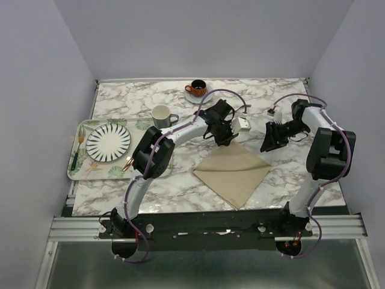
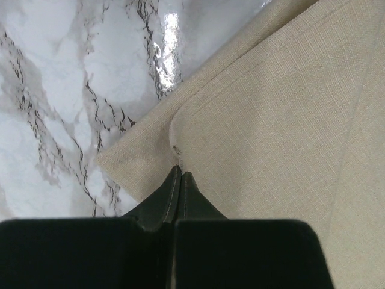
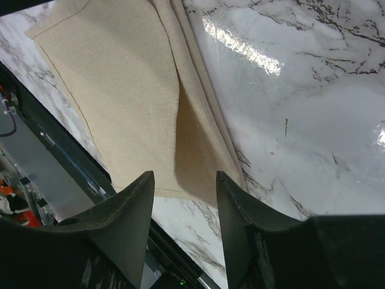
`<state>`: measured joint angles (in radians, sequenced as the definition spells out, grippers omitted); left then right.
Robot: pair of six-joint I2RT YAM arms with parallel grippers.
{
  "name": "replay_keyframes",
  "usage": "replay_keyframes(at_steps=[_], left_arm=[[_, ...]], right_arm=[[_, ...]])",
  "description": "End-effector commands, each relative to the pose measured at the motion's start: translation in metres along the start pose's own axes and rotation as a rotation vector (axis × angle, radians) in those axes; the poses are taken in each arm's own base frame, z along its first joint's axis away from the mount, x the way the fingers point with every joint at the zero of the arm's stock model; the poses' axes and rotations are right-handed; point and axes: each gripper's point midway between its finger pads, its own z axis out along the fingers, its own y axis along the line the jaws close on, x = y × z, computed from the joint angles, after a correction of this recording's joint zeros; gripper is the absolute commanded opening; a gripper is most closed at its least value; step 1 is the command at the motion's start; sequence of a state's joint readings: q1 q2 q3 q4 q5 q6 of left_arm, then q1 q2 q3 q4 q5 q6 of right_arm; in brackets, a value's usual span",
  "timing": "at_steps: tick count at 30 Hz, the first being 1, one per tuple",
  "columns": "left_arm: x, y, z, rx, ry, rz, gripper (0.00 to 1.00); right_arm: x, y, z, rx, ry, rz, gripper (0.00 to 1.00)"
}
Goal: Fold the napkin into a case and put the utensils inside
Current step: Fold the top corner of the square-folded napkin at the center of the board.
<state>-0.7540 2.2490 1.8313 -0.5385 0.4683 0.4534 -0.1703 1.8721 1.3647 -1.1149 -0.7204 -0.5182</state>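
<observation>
The napkin [image 1: 231,171] lies flat on the marble worktop [image 1: 289,102], in the middle of the top view and a little to the right. It is beige and folded, and it looks like a diamond with one corner pointing up.

The left tool [image 2: 180,171] is at that upper corner. Its two fingers are pressed tight together. The tips sit right on the edge of the top layer of cloth. I cannot tell if any cloth is caught between them.

The right tool [image 3: 183,180] is by the right side of the napkin. Its fingers are spread apart over a corner of the cloth and hold nothing.

On the left of the top view is a leaf-printed tray [image 1: 73,168] with a striped plate [image 1: 108,142] on it. A pale mug [image 1: 161,115] stands on the tray's back right corner.
</observation>
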Motion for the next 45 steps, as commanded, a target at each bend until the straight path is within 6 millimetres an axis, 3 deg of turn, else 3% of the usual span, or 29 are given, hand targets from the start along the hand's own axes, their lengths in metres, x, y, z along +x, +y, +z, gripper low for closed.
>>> replay_keyframes(at_steps=[1, 13, 27, 31, 34, 35, 38, 42, 43, 45], left_arm=[[0.001, 0.002, 0.000, 0.005, -0.015, -0.033, 0.00], [0.011, 0.016, -0.004, -0.035, -0.005, -0.068, 0.00], [0.013, 0.021, -0.001, -0.038, 0.001, -0.077, 0.03], [0.016, 0.022, -0.001, -0.046, 0.011, -0.081, 0.05], [0.018, 0.024, -0.003, -0.061, 0.020, -0.085, 0.12], [0.019, 0.026, -0.003, -0.069, 0.025, -0.085, 0.19], [0.016, 0.032, -0.013, -0.101, 0.018, -0.107, 0.38], [-0.003, 0.046, -0.040, -0.163, -0.039, -0.129, 0.54], [-0.015, 0.048, -0.056, -0.183, -0.071, -0.127, 0.56], [-0.026, 0.049, -0.075, -0.196, -0.109, -0.164, 0.63]], right_arm=[[0.013, -0.007, 0.011, -0.004, 0.029, 0.008, 0.52], [0.021, -0.018, 0.017, 0.031, 0.053, 0.019, 0.51], [0.031, -0.029, 0.020, 0.079, 0.089, 0.017, 0.31], [0.034, -0.032, 0.020, 0.094, 0.100, 0.013, 0.30], [0.033, -0.031, 0.017, 0.102, 0.095, 0.011, 0.45], [0.031, -0.030, 0.015, 0.104, 0.092, 0.010, 0.53], [0.020, -0.022, 0.003, 0.116, 0.059, -0.012, 0.61], [0.002, -0.006, -0.017, 0.123, -0.002, -0.059, 0.68], [-0.006, 0.002, -0.024, 0.111, -0.038, -0.090, 0.70], [-0.010, 0.015, -0.030, 0.086, -0.065, -0.111, 0.81]])
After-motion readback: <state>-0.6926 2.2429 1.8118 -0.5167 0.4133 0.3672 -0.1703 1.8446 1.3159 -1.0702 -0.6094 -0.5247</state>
